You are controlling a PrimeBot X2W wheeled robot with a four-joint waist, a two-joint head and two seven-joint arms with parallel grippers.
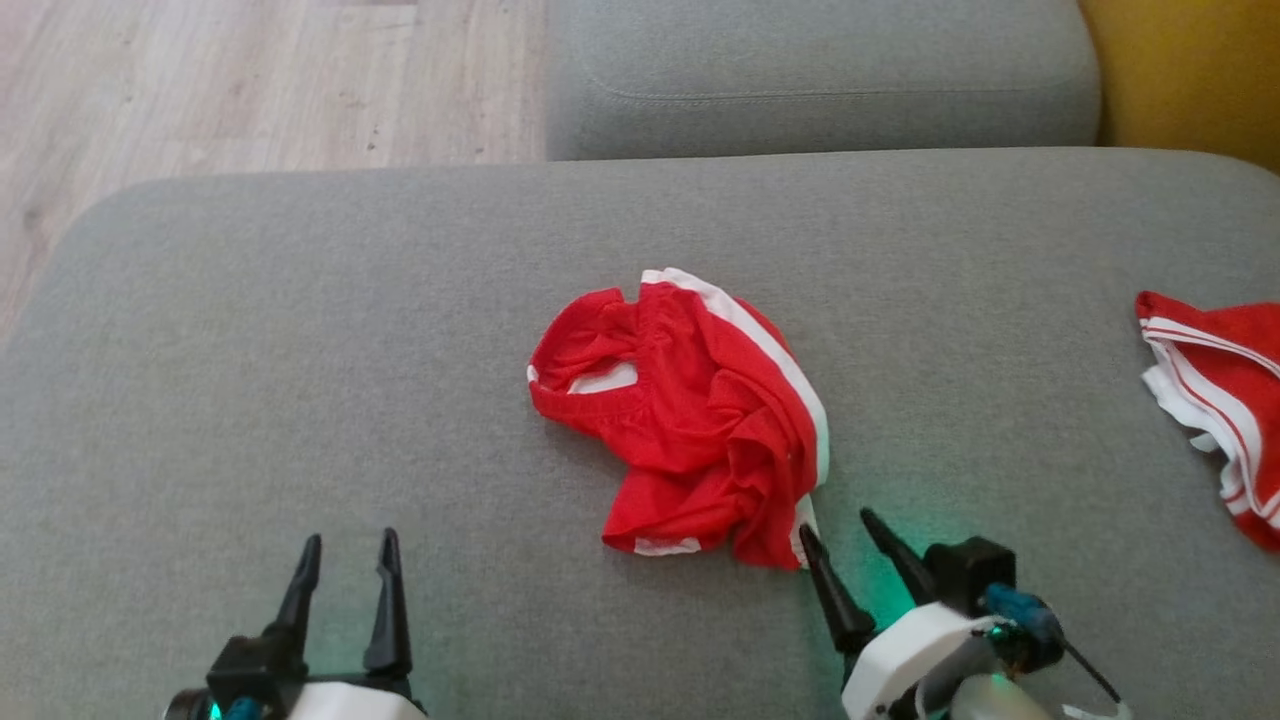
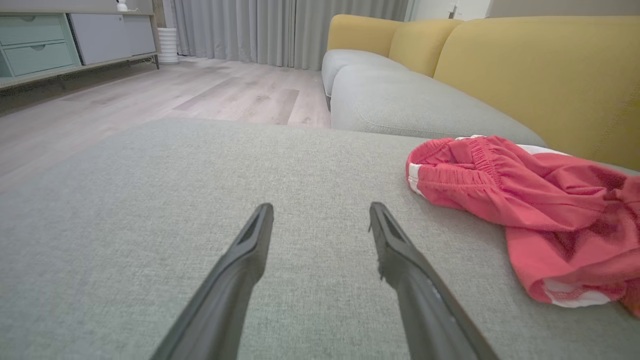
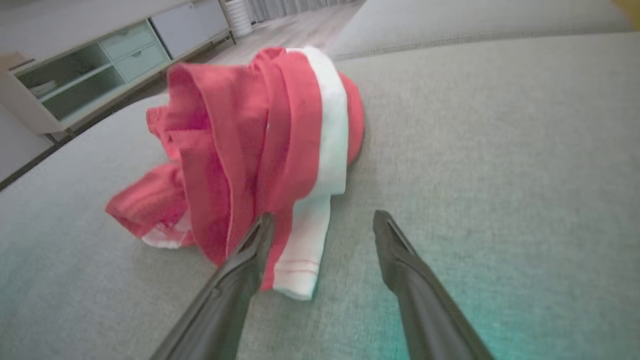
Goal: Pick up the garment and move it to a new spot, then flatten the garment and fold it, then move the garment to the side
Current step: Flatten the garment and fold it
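Note:
A crumpled red garment (image 1: 690, 420) with a white side stripe lies bunched in the middle of the grey sofa seat (image 1: 300, 350). My right gripper (image 1: 838, 522) is open at the garment's near right corner, its left finger touching the white hem. In the right wrist view the garment (image 3: 260, 140) rises just ahead of the open fingers (image 3: 250, 260), and the white strip lies between them. My left gripper (image 1: 347, 540) stands open over bare cushion, well left of the garment. From the left wrist the garment (image 2: 530, 200) lies off to the right of the empty gripper (image 2: 320, 207).
A second red and white garment (image 1: 1215, 400) lies at the right edge of the seat. Another grey cushion (image 1: 820, 80) sits behind, with a yellow backrest (image 2: 525, 70) beyond. Wooden floor (image 1: 250, 80) is at the far left, and a low cabinet (image 2: 45, 45) stands across the room.

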